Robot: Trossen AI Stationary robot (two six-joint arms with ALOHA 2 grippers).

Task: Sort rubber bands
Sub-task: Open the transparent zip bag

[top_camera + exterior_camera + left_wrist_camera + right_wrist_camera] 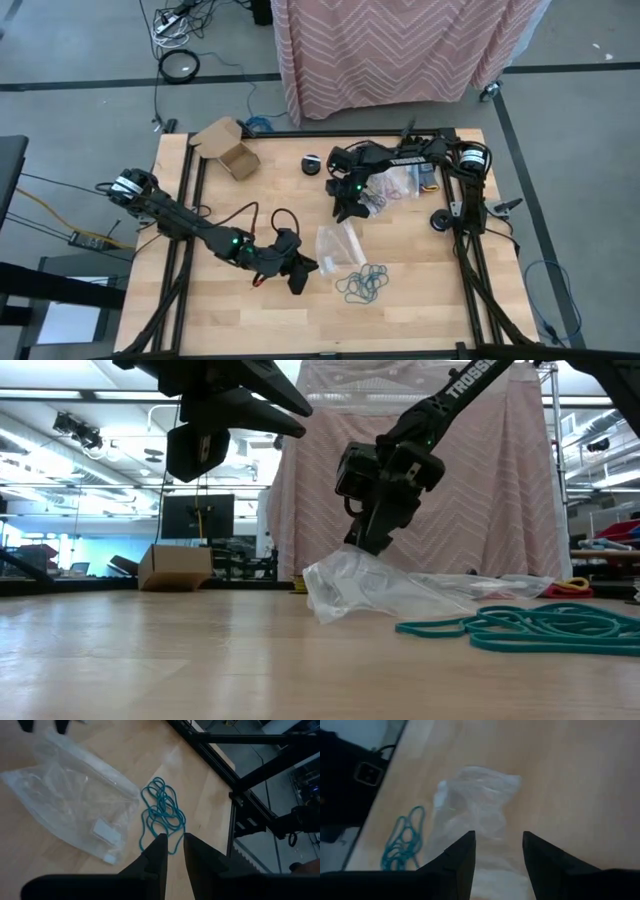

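A: Where the right arm crosses the far right of the table, what lies beneath it?

B: A second clear bag (395, 185) with brownish contents; the arm covers part of it, so the contents cannot be identified. The right gripper (345, 210) hangs just above the far end of the nearer clear plastic bag (340, 245). Its fingers (462, 857) stand apart with nothing between them (bag visible through the gap).

A: And the left gripper?

B: The left gripper (298, 275) is raised off the table near the front, just left of the teal rubber bands (362, 283). Its fingers (155, 857) show only a narrow gap, empty.

A: Location of the bands?

B: One tangled pile on bare wood, touching the near edge of the nearer bag. The low view cuts the pile off at the picture's right edge.

A: Other items?

B: A small open cardboard box (228, 145) at the far left and a black round disc (312, 164) beside the right arm's wrist, both well clear of the bands.
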